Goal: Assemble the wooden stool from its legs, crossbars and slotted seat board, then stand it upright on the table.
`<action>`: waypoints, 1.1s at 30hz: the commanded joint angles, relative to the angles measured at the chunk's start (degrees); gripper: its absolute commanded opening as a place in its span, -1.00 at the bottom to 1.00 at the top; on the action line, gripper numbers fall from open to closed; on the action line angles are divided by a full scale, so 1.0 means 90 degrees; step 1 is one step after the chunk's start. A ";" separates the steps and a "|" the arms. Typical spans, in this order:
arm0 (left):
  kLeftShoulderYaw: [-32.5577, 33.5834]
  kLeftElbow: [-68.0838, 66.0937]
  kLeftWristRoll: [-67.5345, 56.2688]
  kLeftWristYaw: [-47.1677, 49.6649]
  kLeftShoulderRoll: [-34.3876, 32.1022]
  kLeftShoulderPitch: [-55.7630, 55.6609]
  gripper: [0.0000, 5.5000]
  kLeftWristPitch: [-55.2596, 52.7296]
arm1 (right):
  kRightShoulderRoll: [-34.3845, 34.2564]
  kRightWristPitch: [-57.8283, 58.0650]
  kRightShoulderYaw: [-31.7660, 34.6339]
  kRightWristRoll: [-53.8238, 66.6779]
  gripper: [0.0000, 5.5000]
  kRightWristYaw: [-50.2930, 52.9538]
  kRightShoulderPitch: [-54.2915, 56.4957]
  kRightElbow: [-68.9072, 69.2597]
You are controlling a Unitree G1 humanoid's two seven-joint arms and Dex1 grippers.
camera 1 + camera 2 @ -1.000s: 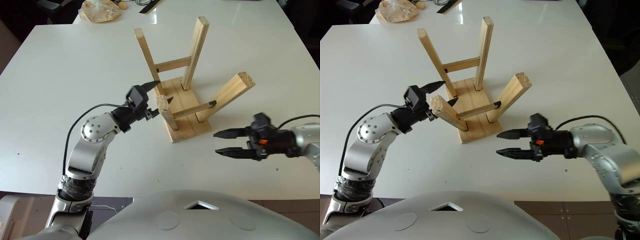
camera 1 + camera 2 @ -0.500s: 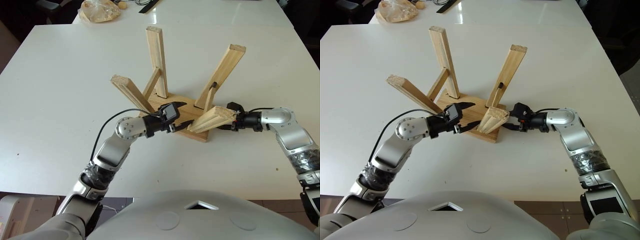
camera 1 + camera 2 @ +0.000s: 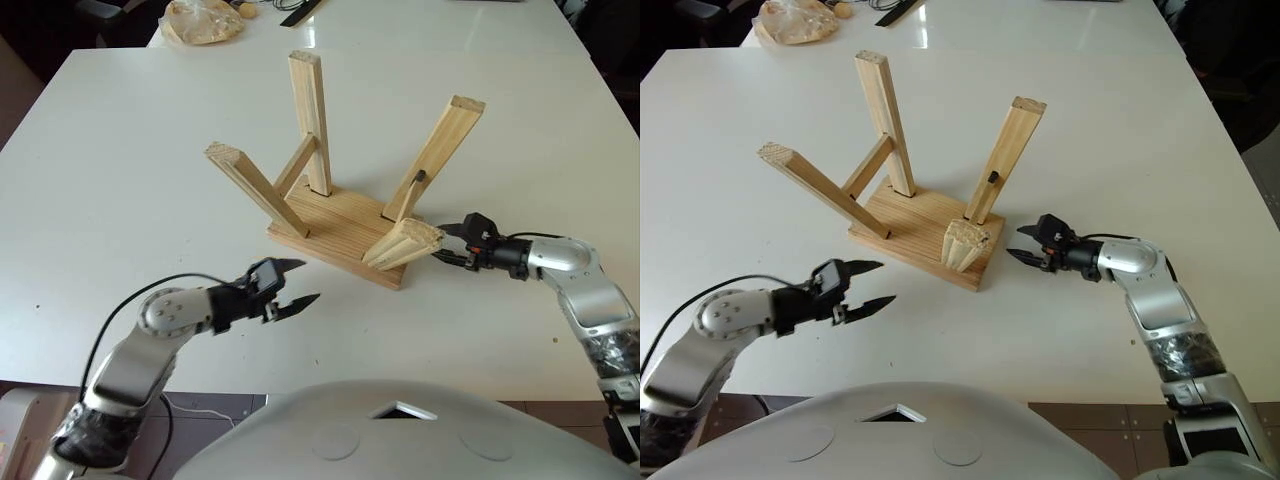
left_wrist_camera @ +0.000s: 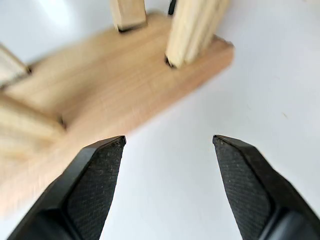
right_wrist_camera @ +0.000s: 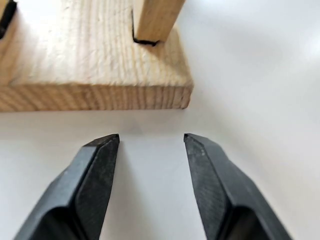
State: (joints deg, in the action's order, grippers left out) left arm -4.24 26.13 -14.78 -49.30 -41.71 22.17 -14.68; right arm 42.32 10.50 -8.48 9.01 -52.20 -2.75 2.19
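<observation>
Upside-down stool point(image 3: 345, 232) rests mid-table point(image 3: 120, 150), legs point(image 3: 310, 110) pointing up. The left gripper point(image 3: 308, 281) hovers near its front edge, jaws wide, empty. The right gripper point(image 3: 441, 244) is just beside its right corner, jaws partly apart, empty.

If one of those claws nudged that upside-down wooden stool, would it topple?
Probably not: the seat board lies flat on the table, so it would likely slide. The legs lean unevenly, so joints may be loose and wobble if grabbed.

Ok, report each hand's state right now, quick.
Left hand: open, holding nothing, short of the upturned pale wooden stool.
Right hand: open, holding nothing, just off the stool.
</observation>
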 commanded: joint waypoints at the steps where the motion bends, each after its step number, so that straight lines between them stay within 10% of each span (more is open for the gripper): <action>1: 0.0930 -0.1752 0.0323 0.0899 0.0300 -0.0525 0.18 0.0692 | 0.0255 0.0274 0.0220 -0.0137 -0.12 0.0193 -0.0797 0.0522; 8: 0.1257 -0.3584 0.1271 0.2349 0.0835 -0.1548 0.18 0.2493 | 0.0189 0.0497 0.0011 -0.0569 -0.12 0.0707 -0.1227 0.1388; 18: -0.0038 -0.4716 0.2125 0.1771 0.1021 -0.2010 0.18 0.3938 | 0.0117 0.0718 -0.0424 -0.0891 -0.12 0.0985 -0.1493 0.1904; 33: -0.0391 -0.1735 0.1153 0.1707 0.1167 -0.0142 0.18 0.2609 | 0.0119 0.1079 0.0000 0.0005 -0.12 0.0637 -0.1752 0.2767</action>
State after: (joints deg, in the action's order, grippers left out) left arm -4.96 4.63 -2.68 -31.98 -32.65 17.97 11.17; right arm 44.76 19.29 -8.30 5.62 -44.81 -19.28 25.66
